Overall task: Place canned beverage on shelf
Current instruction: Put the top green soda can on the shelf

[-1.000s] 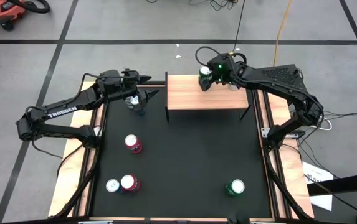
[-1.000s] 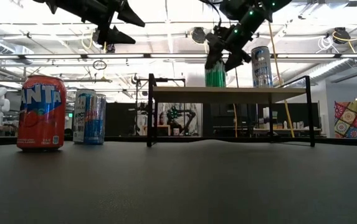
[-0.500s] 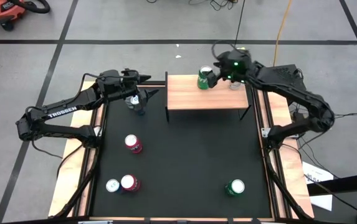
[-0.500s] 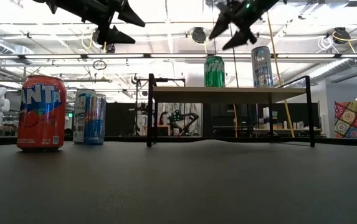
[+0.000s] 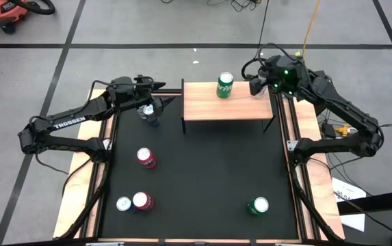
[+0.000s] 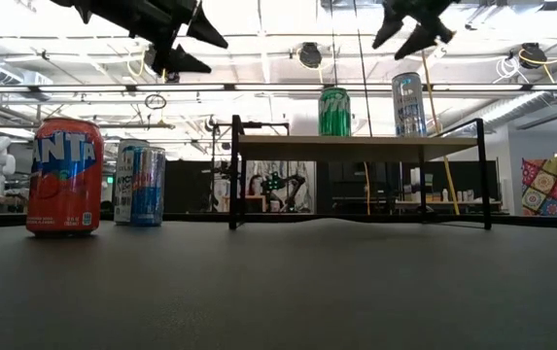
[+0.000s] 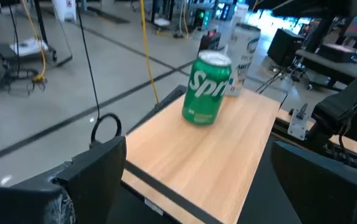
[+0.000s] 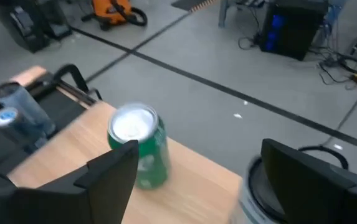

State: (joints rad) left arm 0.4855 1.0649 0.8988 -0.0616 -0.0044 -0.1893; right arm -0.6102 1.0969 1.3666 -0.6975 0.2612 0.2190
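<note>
A green can (image 5: pixel 224 85) stands upright by its base on the shelf's wood top (image 5: pixel 226 106), near the far edge; it also shows in the low view (image 6: pixel 334 112) and both wrist views (image 7: pixel 206 88) (image 8: pixel 138 146). A taller silver can (image 6: pixel 408 104) stands on the shelf's right end. My right gripper (image 5: pixel 256 83) (image 6: pixel 409 31) hangs open above and to the right of the green can, touching nothing. My left gripper (image 5: pixel 165 96) (image 6: pixel 203 51) is open, held high off the shelf's left end.
On the black table lie a red can (image 5: pixel 146 158), a silver and red pair (image 5: pixel 133 202) at the near left, a green can (image 5: pixel 258 205) at the near right, and a bluish can (image 5: pixel 150 115) under my left gripper. Wooden rails run along both table sides.
My right gripper has drawn back from the green can, rising and going toward the table's right edge, its fingers apart throughout. The green can stays upright on the shelf where it was.
</note>
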